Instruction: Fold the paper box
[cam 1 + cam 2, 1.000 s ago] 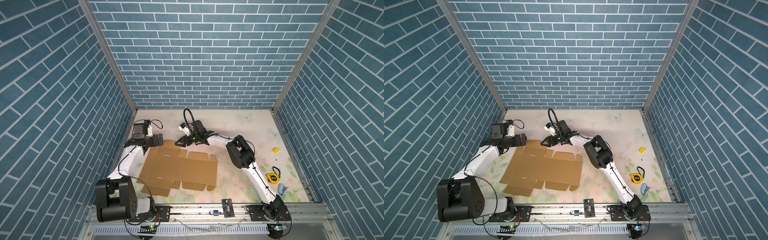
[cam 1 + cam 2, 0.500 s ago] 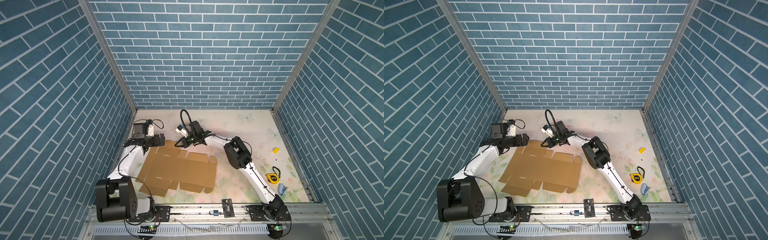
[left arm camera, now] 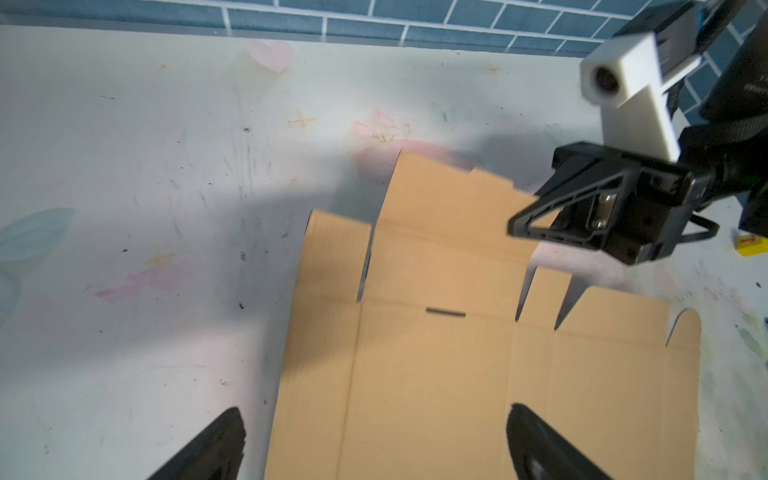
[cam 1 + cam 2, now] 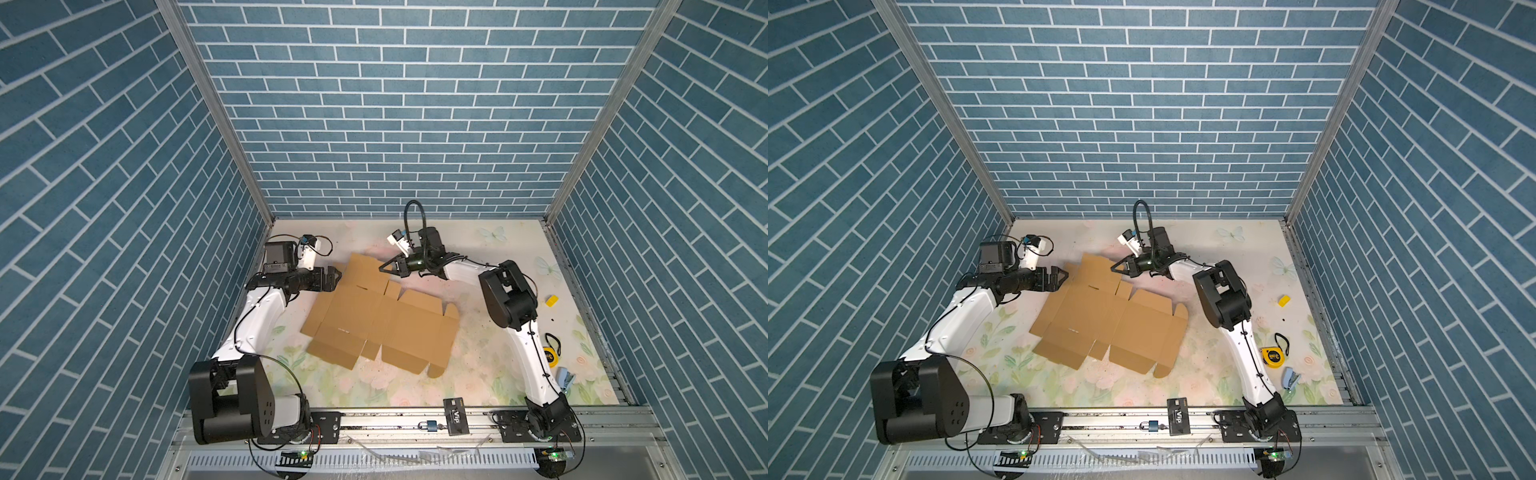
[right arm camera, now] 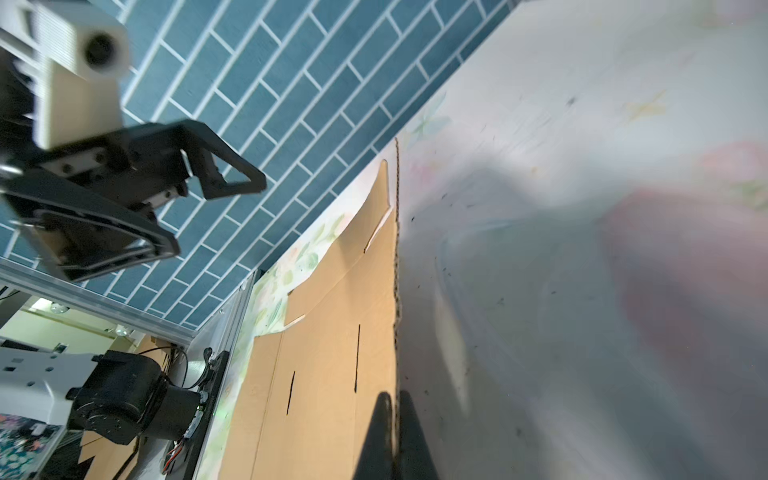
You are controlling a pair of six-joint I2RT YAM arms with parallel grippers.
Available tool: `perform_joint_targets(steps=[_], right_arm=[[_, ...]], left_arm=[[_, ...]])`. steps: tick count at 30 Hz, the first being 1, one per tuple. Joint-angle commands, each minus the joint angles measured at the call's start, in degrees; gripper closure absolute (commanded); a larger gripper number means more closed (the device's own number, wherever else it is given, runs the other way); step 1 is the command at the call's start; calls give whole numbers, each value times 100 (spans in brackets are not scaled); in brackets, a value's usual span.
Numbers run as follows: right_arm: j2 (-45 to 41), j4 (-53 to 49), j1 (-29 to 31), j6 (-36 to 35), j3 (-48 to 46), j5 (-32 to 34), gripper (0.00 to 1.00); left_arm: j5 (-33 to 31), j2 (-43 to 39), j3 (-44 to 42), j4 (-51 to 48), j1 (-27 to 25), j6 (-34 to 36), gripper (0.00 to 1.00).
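A: What's hard to read?
B: In the right wrist view the table (image 5: 582, 249) is smeared with blur, and the frame edge cuts off the right gripper (image 5: 395, 401) below the tips. The left wrist view shows only the tips of the left gripper (image 3: 374, 409). The near part of the paper box (image 3: 436, 374) is cropped. I can't tell if the left fingers (image 3: 220, 444) touch the cardboard.
A: Fingers?
B: The left ones are spread wide and hold nothing, at the sheet's far-left edge. The right ones are pinched tight on the far flap, whose corrugated edge runs between the pads.
A: Box position and heading?
B: In both top views the paper box (image 4: 382, 320) (image 4: 1108, 324) is an unfolded sheet, mid-table between the arms. Its long axis runs left-right, with the right end skewed toward the front rail (image 4: 395, 419). The gripped flap points at the back wall (image 4: 395, 124).
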Motion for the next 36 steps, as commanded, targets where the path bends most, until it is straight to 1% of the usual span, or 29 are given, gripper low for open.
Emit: perform_joint_targets(steps=[1, 4, 5, 9, 11, 13, 18, 20, 24, 27, 29, 34, 36], right_arm=[[-343, 1841, -198, 791, -399, -621, 100], [-412, 3141, -359, 1352, -795, -1010, 100], [-395, 3368, -400, 1477, -843, -1093, 100], [-478, 3335, -437, 1549, -995, -1165, 100], [-549, 3441, -438, 1535, -1099, -1264, 100], [-586, 3444, -449, 1455, -1190, -1368, 100], [-743, 3508, -455, 1503, -1400, -1363, 100], [-793, 3622, -459, 1508, -1456, -1380, 100], [-840, 3606, -459, 1573, -1422, -1310, 100], [-842, 3652, -459, 1545, -1416, -1318, 100], [-842, 3673, -468, 1538, -1405, -1310, 100], [-842, 3660, -468, 1546, -1455, -1211, 100], [-842, 3677, -488, 1503, -1476, -1231, 100]], left_arm=[[467, 16, 82, -186, 23, 175, 0], [523, 49, -21, -74, 32, 315, 0], [499, 82, -54, -24, 32, 318, 0], [709, 115, -9, -109, 24, 356, 1], [874, 138, -83, -65, 23, 504, 3], [829, 187, -191, 70, 23, 516, 4], [523, 214, -185, 53, 23, 474, 6], [521, 242, -305, 198, 23, 500, 8], [897, 268, -369, 254, 1, 357, 23], [1189, 265, -482, 353, -18, 438, 38], [1191, 280, -585, 449, -38, 474, 45], [1203, 256, -466, 282, -38, 483, 65], [1194, 279, -546, 395, -38, 505, 76]])
